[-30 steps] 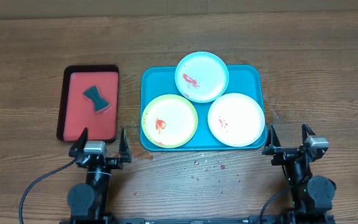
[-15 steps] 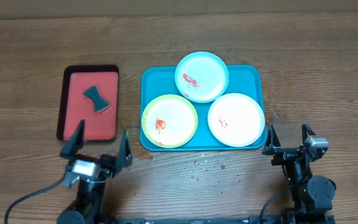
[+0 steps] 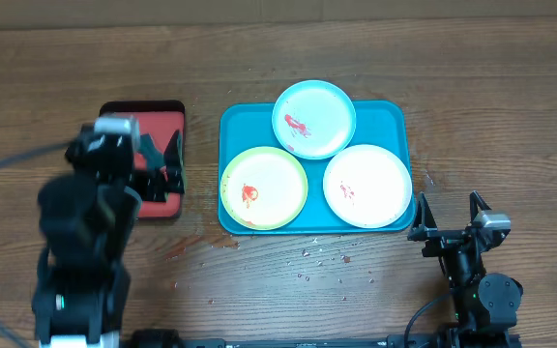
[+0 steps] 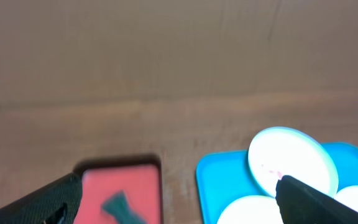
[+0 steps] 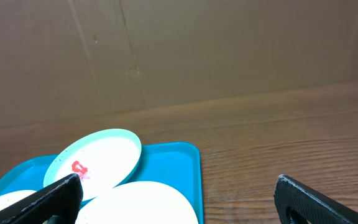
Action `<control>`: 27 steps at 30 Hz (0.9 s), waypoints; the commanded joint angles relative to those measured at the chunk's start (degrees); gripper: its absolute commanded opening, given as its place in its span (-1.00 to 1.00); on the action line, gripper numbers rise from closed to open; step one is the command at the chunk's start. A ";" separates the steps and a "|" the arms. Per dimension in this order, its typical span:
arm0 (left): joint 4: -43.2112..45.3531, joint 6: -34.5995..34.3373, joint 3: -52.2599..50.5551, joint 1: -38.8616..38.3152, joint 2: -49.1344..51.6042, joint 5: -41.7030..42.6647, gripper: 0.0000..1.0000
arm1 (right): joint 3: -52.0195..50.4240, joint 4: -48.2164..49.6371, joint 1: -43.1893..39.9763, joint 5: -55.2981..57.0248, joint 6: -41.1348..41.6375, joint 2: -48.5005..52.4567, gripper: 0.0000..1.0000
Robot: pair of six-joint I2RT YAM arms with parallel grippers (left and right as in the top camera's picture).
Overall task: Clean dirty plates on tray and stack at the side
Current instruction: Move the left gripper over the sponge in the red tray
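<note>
— On the tabletop (image 3: 511,97), where's the stuff for the plate job actually sitting? I can't make sense of the overhead view.

— All three plates are on the teal tray (image 3: 395,114), roughly mid-table. The light blue plate (image 3: 314,118) is at the far edge, poking a bit past the rim, with a red smear left of its middle. The yellow-green rimmed plate (image 3: 264,187) is front-left with a red-orange blob. The white plate (image 3: 366,185) is front-right with a fainter smear. They're packed right beside each other. Can't tell if the rims touch or overlap.

— And the arms?

— The left gripper (image 3: 158,159) is up over the small red tray (image 3: 158,111), which sits left of the teal one. It's pretty blurry from above, and the arm covers most of that tray. Its jaws are spread wide and holding nothing. On its wrist cam they only show at the two bottom corners, and a dark teal bow-tie shaped thing (image 4: 120,205) lies on the red tray below. The right gripper (image 3: 447,209) is low at the near edge, just off the teal tray's front-right corner. Its jaws are wide apart too, and empty. Its cam looks across the white and blue plates.

— Anything else lying around?

— A few specks (image 3: 322,256) on the wood in front of the teal tray, and brown cardboard (image 5: 229,50) standing behind the table.
</note>
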 commanded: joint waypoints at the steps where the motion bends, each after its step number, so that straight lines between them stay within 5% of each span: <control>1: -6.56 -8.63 9.44 1.46 9.77 -8.35 0.99 | -0.61 0.46 0.26 0.52 -0.07 -0.46 1.00; 3: -14.14 -16.11 15.85 3.48 15.87 -14.38 1.00 | -0.61 0.46 0.26 0.52 -0.04 -0.44 1.00; 7: -22.32 -18.69 24.11 7.02 25.16 -14.40 1.00 | -0.61 0.46 0.26 0.52 -0.04 -0.46 1.00; 26: -13.51 -25.14 24.59 7.87 50.53 -13.49 0.99 | -0.61 0.46 0.26 0.52 -0.07 -0.46 1.00; 27: -13.42 -25.11 24.59 7.87 51.60 -13.20 0.71 | -0.61 0.46 0.26 0.52 -0.07 -0.46 1.00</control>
